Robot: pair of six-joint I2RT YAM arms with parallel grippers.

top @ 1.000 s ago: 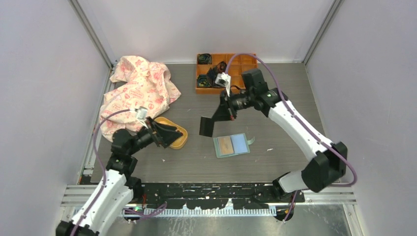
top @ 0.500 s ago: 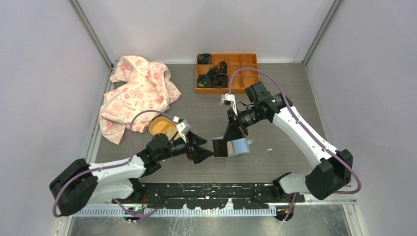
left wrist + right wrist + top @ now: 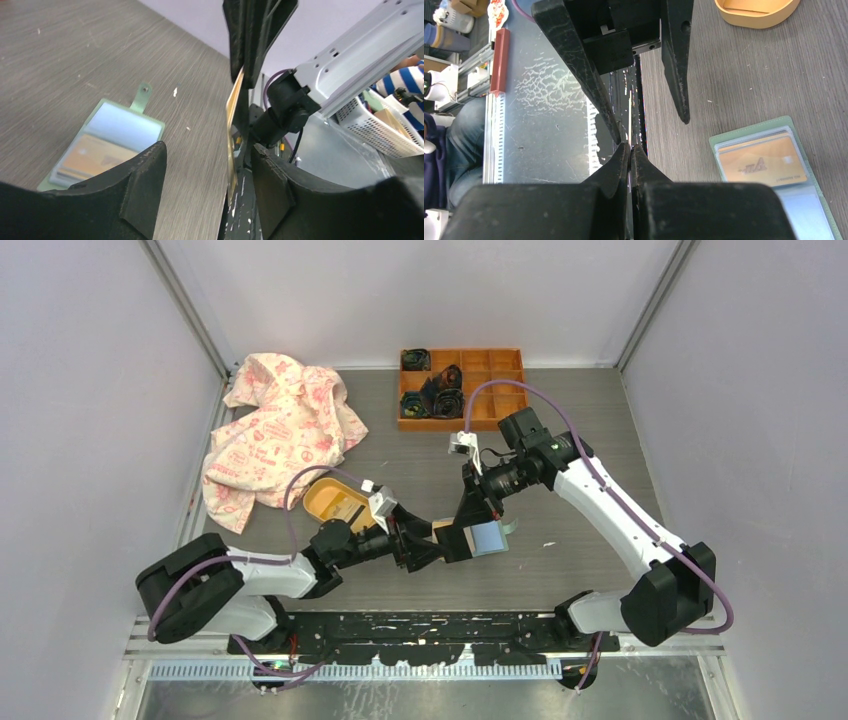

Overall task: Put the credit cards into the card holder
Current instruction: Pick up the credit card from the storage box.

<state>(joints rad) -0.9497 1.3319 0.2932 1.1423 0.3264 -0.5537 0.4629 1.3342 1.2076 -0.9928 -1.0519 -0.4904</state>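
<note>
Right pincer (image 3: pixel 630 150) clamped tight on a credit card (image 3: pixel 231 125), gripping its upper edge and dangling it edge-on above the table (image 3: pixel 600 400). Left pincer (image 3: pixel 432 548) reaching in from the opposite side, spread wide and holding nothing, one finger on either side of the dangling card. The two pincers nose to nose, tips almost meeting at the card. Clear daylight at one left finger; at the other, too close to call contact. Seen from the left wrist, only a thin golden-orange rim of the card; from the right wrist, barely a hairline.

Just beside and below the right pincer's tip, on the far side of the card from the left pincer: the mint-green card holder (image 3: pixel 107 145), lying open and flat, partly covered by the right pincer from overhead. Under one clear sleeve, an orange card (image 3: pixel 761 162), already housed; next to it, a pale blue sleeve. Snap tab (image 3: pixel 143 94) jutting from the holder's edge farthest from the left pincer.

Behind the left pincer, close to its wrist: a yellow-orange oval dish (image 3: pixel 335 500). Farther back on the same side: a crumpled pink-patterned cloth (image 3: pixel 280 425). Well behind the right pincer, at the table's back edge: an orange compartment tray (image 3: pixel 500 365), dark rolled items in several cells.
</note>
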